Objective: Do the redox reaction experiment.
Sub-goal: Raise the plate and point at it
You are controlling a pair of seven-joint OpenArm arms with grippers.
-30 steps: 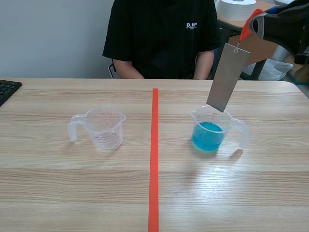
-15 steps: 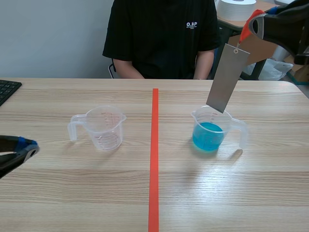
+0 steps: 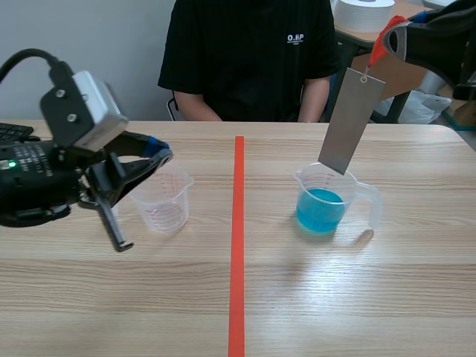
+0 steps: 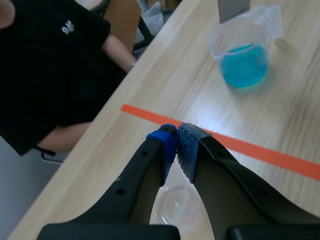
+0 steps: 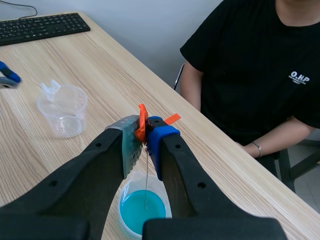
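Empty cup left of tape line, filled cup right, metal plate above it

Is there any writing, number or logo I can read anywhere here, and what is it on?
"O.HP": white logo on the person's black shirt.
Scale marks on the empty measuring cup: too small to read.
Keys of the keyboard: too small to read.
On the metal strip: none.
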